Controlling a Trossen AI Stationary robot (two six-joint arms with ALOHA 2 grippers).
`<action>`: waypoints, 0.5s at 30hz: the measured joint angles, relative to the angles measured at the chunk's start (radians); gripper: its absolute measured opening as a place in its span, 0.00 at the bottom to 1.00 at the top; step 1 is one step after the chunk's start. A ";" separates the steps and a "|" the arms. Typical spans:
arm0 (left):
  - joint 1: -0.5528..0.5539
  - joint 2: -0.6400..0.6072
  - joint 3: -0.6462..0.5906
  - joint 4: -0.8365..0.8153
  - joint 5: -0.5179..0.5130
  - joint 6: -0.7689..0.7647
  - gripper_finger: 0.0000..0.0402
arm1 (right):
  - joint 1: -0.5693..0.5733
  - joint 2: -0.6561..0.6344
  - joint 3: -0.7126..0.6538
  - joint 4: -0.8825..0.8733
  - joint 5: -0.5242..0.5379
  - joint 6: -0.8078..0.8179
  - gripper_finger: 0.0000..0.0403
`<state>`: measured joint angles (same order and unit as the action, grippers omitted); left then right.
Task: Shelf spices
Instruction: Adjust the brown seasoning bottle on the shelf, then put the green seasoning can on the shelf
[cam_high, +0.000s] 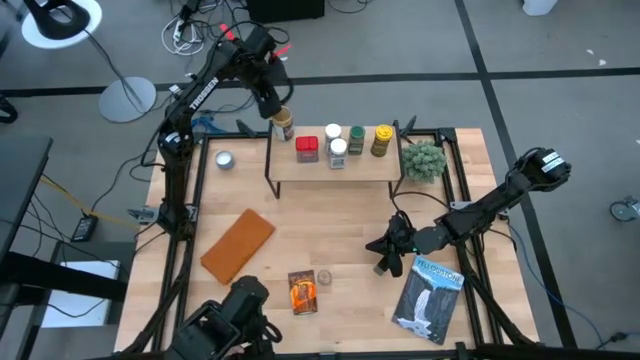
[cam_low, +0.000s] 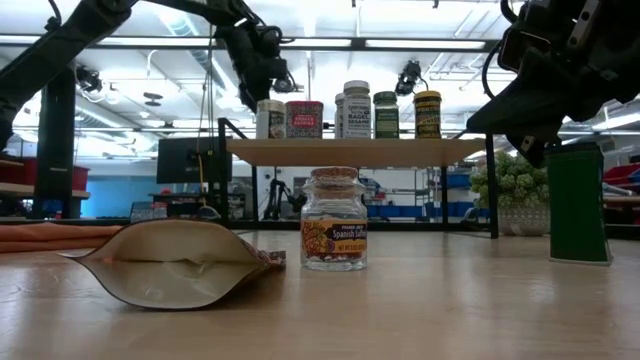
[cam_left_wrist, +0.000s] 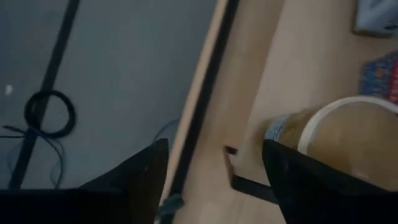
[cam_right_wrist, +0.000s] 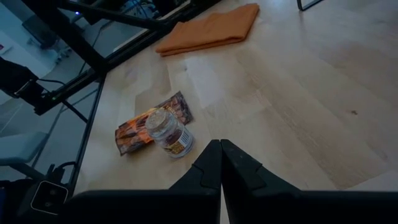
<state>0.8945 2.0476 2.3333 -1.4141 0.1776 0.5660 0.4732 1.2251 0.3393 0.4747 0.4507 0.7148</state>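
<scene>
Pale wooden bench (cam_high: 330, 225) fenced by black rails, grey floor on every side.

Along the far edge, the shelf (cam_high: 360, 172): light top board on thin black legs, with a small green plant (cam_high: 424, 160) just off its right end. On that board, in a loose row from left to right:
- tan cylinder (cam_high: 284, 125), at the left rear corner, close to the board's edge
- red tin (cam_high: 307, 149)
- two white-lidded jars (cam_high: 337, 152), one behind the other
- green-lidded jar (cam_high: 356, 138)
- yellow-lidded jar (cam_high: 381, 141)

Left gripper (cam_high: 273, 100) just above the tan cylinder, fingers (cam_left_wrist: 143, 180) spread apart with only the shelf edge and floor showing between them, the cylinder off to one side behind the other finger.

Still down on the bench, near the front edge: orange packet (cam_high: 302, 291) lying flat, and a cork-topped glass jar (cam_high: 324, 276) upright, touching or just beside it. Wide bare wood between these two and the shelf.

To the left, a flat brown slab (cam_high: 238, 245) lying askew; nearer the left rail, a small silver tin (cam_high: 224, 159).

Right gripper (cam_right_wrist: 220, 163) low over the bench's right half, fingers pressed together and holding nothing, pointed toward the jar and packet, well apart from both. Blue booklet (cam_high: 430, 295) flat near the front right corner.
</scene>
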 joint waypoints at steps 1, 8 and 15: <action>-0.001 0.000 0.000 -0.012 0.000 0.000 0.66 | 0.000 0.000 0.000 0.000 0.000 0.000 0.01; -0.013 0.000 0.000 -0.060 -0.028 0.006 0.66 | 0.000 0.000 0.000 0.000 0.000 0.000 0.01; -0.010 -0.011 0.000 -0.049 -0.183 -0.076 0.66 | 0.000 0.000 0.000 0.001 0.000 0.000 0.01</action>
<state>0.8841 2.0364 2.3335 -1.4635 -0.0056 0.4896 0.4732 1.2251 0.3393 0.4757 0.4505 0.7151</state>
